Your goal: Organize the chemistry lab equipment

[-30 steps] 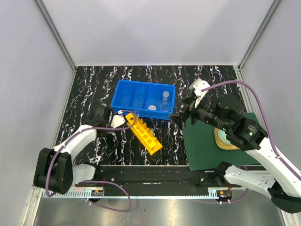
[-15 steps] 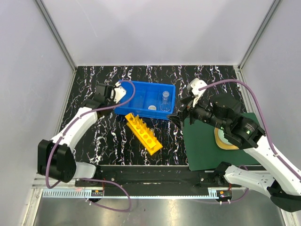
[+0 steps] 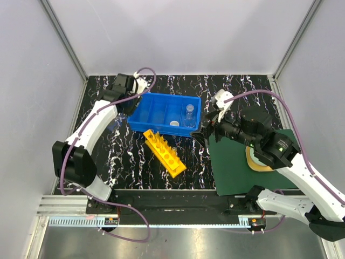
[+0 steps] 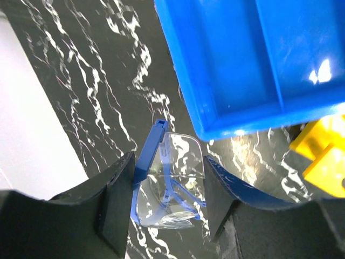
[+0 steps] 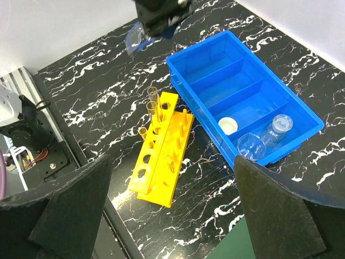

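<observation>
As left end effector (image 4: 168,186) grips probable goggles (image 4: 171,162), blue bin (image 4: 186,81) edge close.

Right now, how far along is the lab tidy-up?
Done: flask, beaker and white cap sit in the blue bin; three tubes stand in the yellow rack. In hand: the left gripper holds clear goggles beside the bin. Left: placing those goggles; the right gripper is open and empty.

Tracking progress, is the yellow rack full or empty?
Partly filled: three clear tubes stand in the yellow rack; remaining holes look empty.
</observation>
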Tool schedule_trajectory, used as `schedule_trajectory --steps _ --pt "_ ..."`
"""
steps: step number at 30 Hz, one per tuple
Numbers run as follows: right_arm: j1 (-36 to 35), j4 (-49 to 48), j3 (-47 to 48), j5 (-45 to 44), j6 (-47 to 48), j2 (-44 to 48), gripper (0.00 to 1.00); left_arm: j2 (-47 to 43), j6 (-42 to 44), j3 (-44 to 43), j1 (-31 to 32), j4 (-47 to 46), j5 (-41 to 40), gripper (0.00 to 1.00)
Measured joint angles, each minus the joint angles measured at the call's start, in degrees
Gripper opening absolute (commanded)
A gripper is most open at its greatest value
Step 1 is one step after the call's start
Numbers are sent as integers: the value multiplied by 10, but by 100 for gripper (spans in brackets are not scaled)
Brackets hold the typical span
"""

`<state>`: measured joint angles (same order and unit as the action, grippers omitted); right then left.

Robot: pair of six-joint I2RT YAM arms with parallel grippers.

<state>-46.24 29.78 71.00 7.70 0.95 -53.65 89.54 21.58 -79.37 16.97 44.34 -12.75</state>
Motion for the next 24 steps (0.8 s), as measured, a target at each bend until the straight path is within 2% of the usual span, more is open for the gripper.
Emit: schedule_trajectory --steps 3,5,10,13,24 --pt "0 0 0 0 0 -10 100 14 -32 -79 0 11 11 22" --pt "0 0 0 1 -1 -18 100 16 -47 -100 0 16 16 24" --pt "0 0 0 9 -15 -37 100 41 -101 -172 0 53 31 24" --pt "0 0 -1 12 -26 -47 100 85 -134 -241 0 81 44 23" --pt "-3 -2 -23 4 -40 -65 100 188 -198 -353 1 125 83 26"
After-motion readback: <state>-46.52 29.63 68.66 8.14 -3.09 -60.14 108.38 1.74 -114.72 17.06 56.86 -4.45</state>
